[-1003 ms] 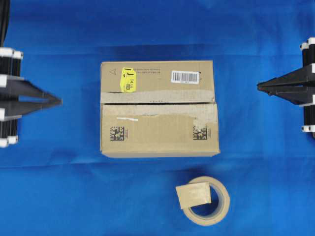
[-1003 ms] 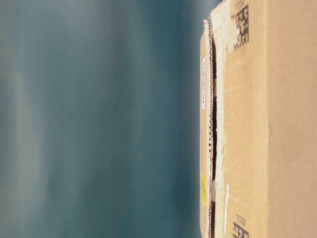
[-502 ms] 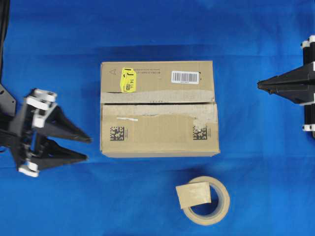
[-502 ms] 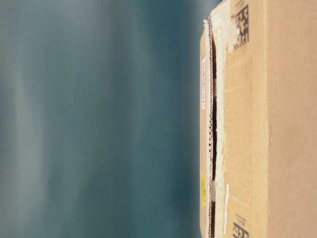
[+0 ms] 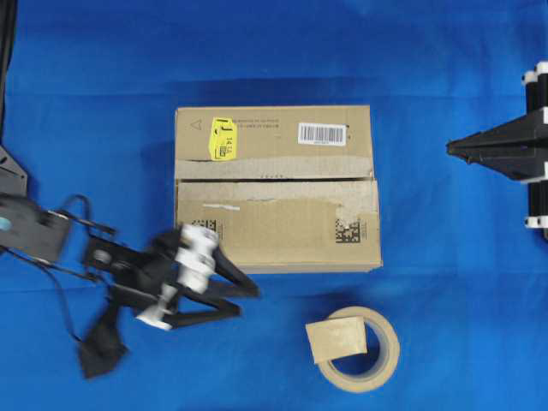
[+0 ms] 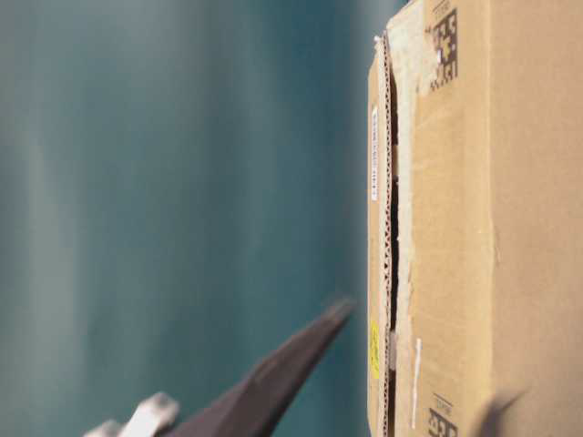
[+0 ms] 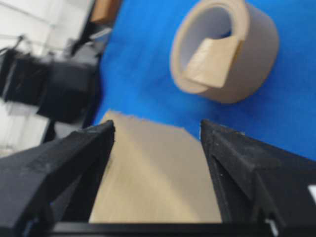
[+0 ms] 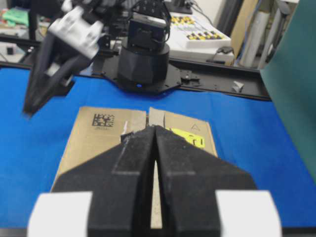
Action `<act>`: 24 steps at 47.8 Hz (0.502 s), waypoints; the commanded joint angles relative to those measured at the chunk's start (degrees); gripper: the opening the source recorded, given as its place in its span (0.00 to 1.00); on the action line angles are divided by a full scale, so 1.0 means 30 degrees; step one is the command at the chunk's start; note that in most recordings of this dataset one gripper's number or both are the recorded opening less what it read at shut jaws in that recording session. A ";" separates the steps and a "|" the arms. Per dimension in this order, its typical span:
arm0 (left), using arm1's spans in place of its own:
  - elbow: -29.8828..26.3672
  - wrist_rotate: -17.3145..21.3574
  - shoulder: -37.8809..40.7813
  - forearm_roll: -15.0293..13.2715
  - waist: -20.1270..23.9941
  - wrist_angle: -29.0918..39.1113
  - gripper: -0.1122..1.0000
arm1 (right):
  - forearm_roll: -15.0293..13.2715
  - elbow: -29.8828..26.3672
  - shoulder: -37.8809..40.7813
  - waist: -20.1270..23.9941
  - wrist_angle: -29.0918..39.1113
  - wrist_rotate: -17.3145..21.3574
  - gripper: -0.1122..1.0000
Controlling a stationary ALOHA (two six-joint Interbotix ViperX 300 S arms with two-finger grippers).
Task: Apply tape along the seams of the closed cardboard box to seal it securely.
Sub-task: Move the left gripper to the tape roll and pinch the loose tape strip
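Observation:
The cardboard box lies in the middle of the blue cloth, flaps closed. Its seam is a dark slit across the top between pale torn strips. The tape, a tan square piece, sticks up from the beige roll in front of the box. My left gripper hovers open at the box's front left corner, pointing toward the roll, with nothing between its fingers. In the left wrist view the box corner lies under the left gripper, the tape beyond. My right gripper is shut, empty, right of the box.
A yellow sticker and a white barcode label mark the box's far flap. Blue cloth surrounds the box. The opposite arm's black base and a green panel stand behind the table.
My left gripper opened and swung from the left edge of the table to the box's front left corner. The right gripper, box and roll have stayed in place.

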 commanded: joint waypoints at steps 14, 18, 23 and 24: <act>-0.4307 0.2988 0.4395 -0.0059 -0.0469 0.2021 0.70 | 0.0059 -0.0527 0.0088 0.0000 -0.0205 0.0000 0.11; -0.4951 0.3252 0.5098 -0.0059 -0.0439 0.1963 0.70 | 0.0059 -0.0527 0.0088 -0.0029 -0.0176 0.0000 0.12; -0.5449 0.3369 0.5684 -0.0059 -0.0234 0.1846 0.70 | 0.0059 -0.0527 0.0088 0.0000 -0.0146 0.0000 0.12; -0.5537 0.3369 0.5801 -0.0059 -0.0205 0.1816 0.70 | 0.0059 -0.0527 0.0088 -0.0029 -0.0146 -0.0029 0.12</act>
